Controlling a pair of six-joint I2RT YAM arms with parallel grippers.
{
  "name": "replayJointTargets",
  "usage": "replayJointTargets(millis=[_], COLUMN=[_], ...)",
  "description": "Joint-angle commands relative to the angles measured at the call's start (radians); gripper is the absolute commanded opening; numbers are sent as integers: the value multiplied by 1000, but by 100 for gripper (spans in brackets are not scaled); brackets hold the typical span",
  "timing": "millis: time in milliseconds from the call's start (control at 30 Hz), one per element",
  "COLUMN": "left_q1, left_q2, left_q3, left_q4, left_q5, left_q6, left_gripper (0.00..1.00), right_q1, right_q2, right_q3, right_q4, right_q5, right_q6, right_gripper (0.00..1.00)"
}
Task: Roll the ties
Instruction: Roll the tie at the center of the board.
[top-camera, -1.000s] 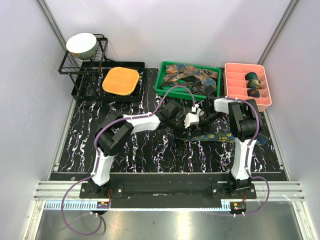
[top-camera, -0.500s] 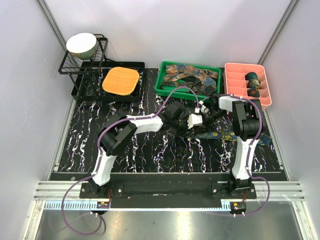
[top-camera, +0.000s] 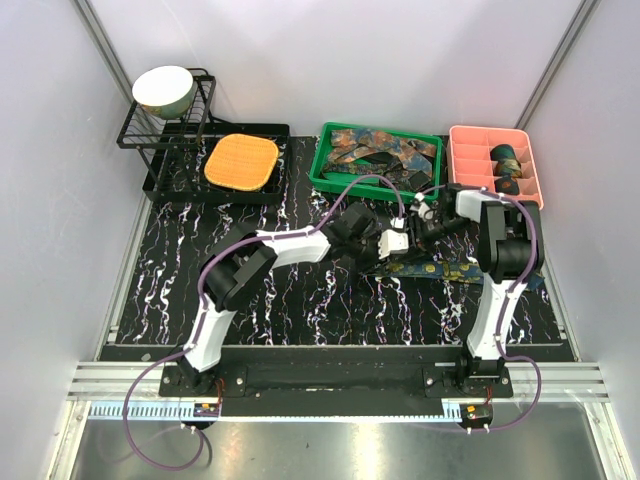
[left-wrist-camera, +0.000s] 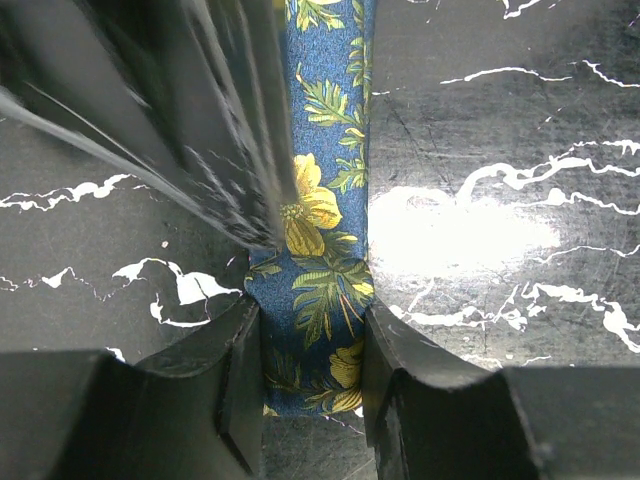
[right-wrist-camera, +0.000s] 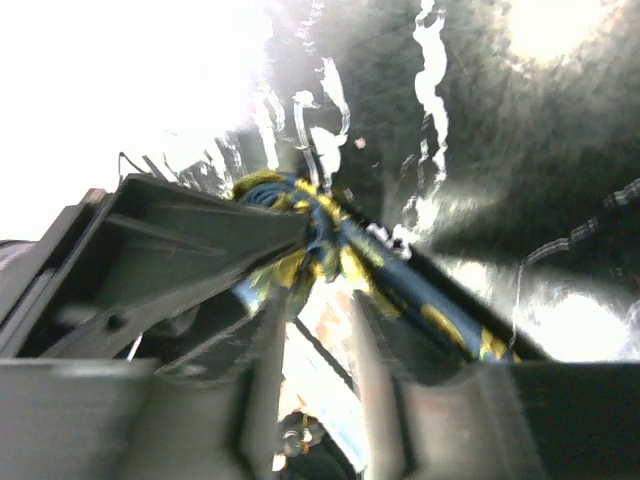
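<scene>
A dark navy tie (top-camera: 452, 270) with a gold leaf pattern lies stretched along the marble table, right of centre. My left gripper (top-camera: 380, 252) is at its left end. In the left wrist view that gripper (left-wrist-camera: 310, 345) is shut on the tie (left-wrist-camera: 320, 200), whose narrow end is squeezed between both fingers. My right gripper (top-camera: 418, 228) hovers just behind it. In the right wrist view its jaws (right-wrist-camera: 315, 300) stand open with nothing between them. The bunched tie (right-wrist-camera: 300, 225) sits just past the fingertips. A blurred right finger (left-wrist-camera: 200, 130) crosses the left wrist view.
A green bin (top-camera: 322, 170) at the back holds several loose ties. A pink divided tray (top-camera: 470, 135) at the back right holds rolled ties (top-camera: 508, 155). An orange waffle pad (top-camera: 241, 161) and a black rack (top-camera: 140, 130) with a bowl (top-camera: 163, 88) stand back left.
My right gripper has opened, let go of the tie and drawn back to the right. The left arm has shifted slightly right, still holding the tie end.
</scene>
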Motion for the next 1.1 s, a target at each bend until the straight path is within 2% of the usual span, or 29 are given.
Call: replayJointTargets(millis=[0,167,567,700,733,767,967,1000,1067], left_q1=[-3,-9,-30,-30,-32,-30,-29,-26,-23], left_q2=[176,195,199,206,204,202,184,184,178], left_q3=[-46,-2,43,55,55,54,43,52,60], left_q4=[-408,-473,-522,-539,-539,-540,-494,-484,-448], left_q5=[-208,-214,-214,-211,-210,-205,-156,-132,-92], left_q6=[34,34,16,9,9,6,3,-3,-15], left_gripper=[13,14,14,14,15,17,35,41,45], right_q1=[-13,-10,34,44,42,44,44,42,47], right_q2=[-107,-135,-97,-96,-95,-93,-75,-72,-63], right_q3=[-29,-100,-144,-158,-163,-167,-163,-158,-143], right_q4=[10,118,198,196,195,193,159,156,138], right_q5=[-121,-157,-128,-93,-73,-20,157,168,188], right_q6=[-36,22,5,2,2,3,7,7,10], right_gripper=[44,48,42,26,11,2,0,0,0])
